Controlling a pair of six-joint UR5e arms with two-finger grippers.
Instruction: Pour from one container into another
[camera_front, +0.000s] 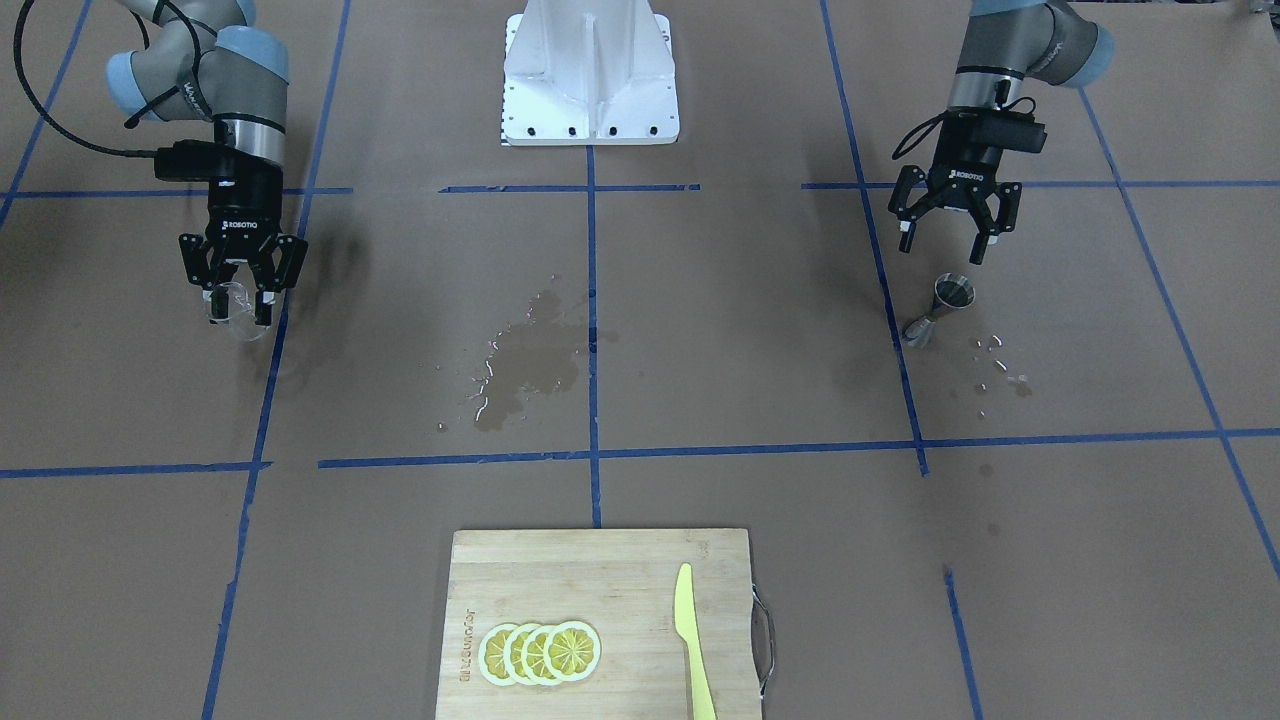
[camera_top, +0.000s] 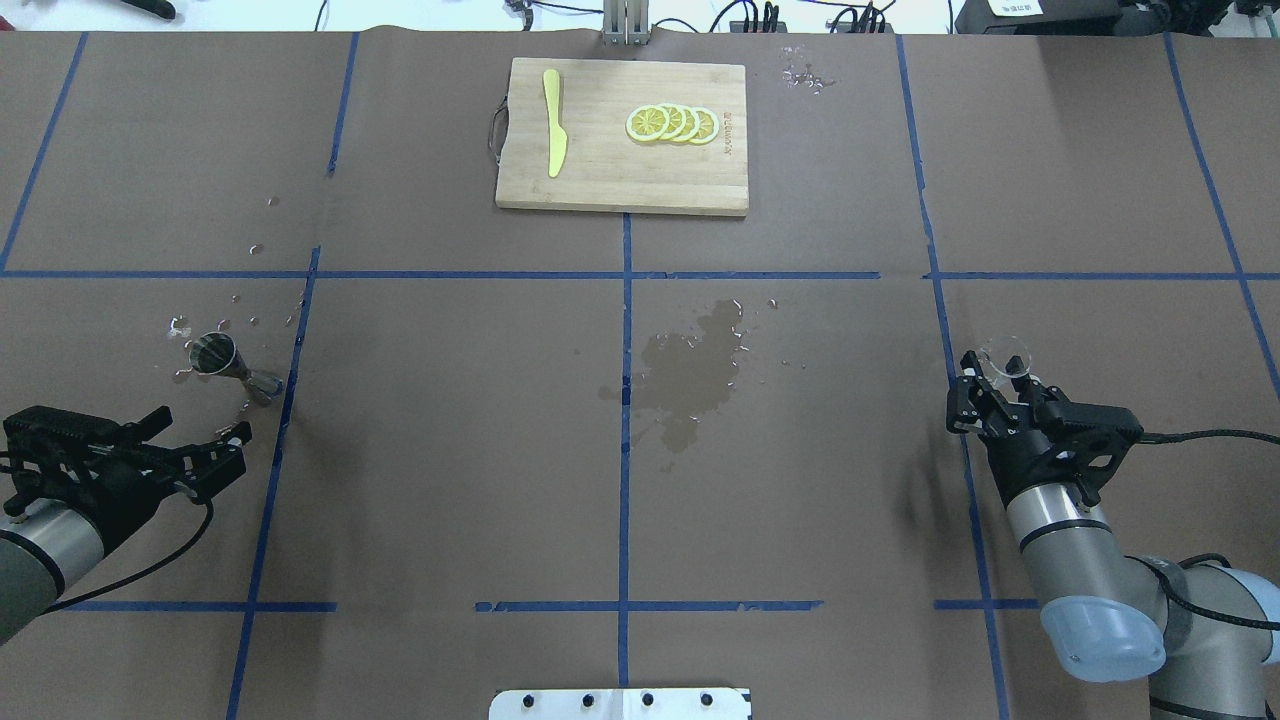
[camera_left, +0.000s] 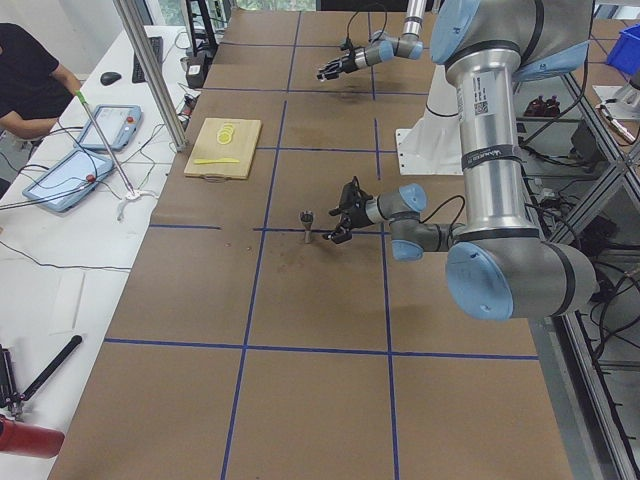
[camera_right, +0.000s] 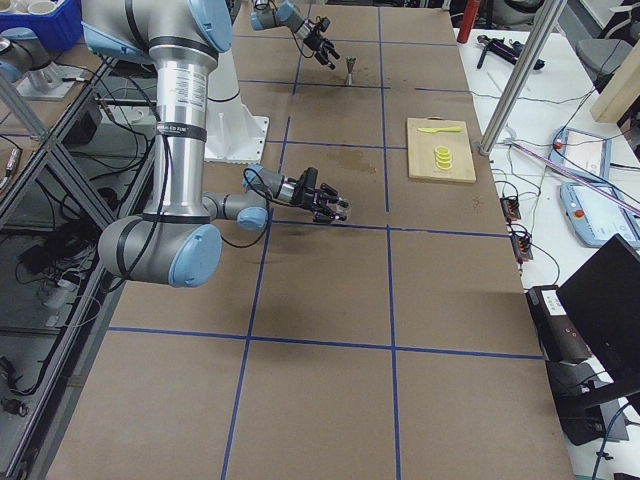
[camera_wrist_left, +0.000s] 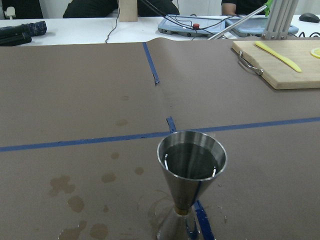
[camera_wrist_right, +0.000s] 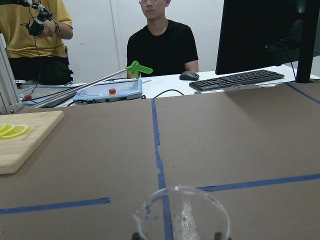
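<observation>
A small clear glass cup (camera_front: 238, 308) sits between the fingers of my right gripper (camera_front: 238, 304), which is shut on it just above the brown paper. The right wrist view shows the glass cup (camera_wrist_right: 182, 216) upright at the bottom, its rim open towards me. From overhead the glass cup (camera_top: 1005, 356) pokes out past my right gripper (camera_top: 996, 378). The steel jigger (camera_front: 948, 303) stands upright with dark liquid in its upper cone (camera_wrist_left: 191, 165). My left gripper (camera_front: 953, 236) hangs open behind and above the jigger (camera_top: 222, 358), apart from it.
A wet patch (camera_front: 530, 360) spreads over the table's middle, and droplets (camera_front: 1000, 365) lie beside the jigger. A wooden cutting board (camera_front: 520, 580) with lemon slices (camera_front: 540, 652) and a yellow knife (camera_front: 692, 640) lies at the far side. The white robot base (camera_front: 590, 70) stands between the arms.
</observation>
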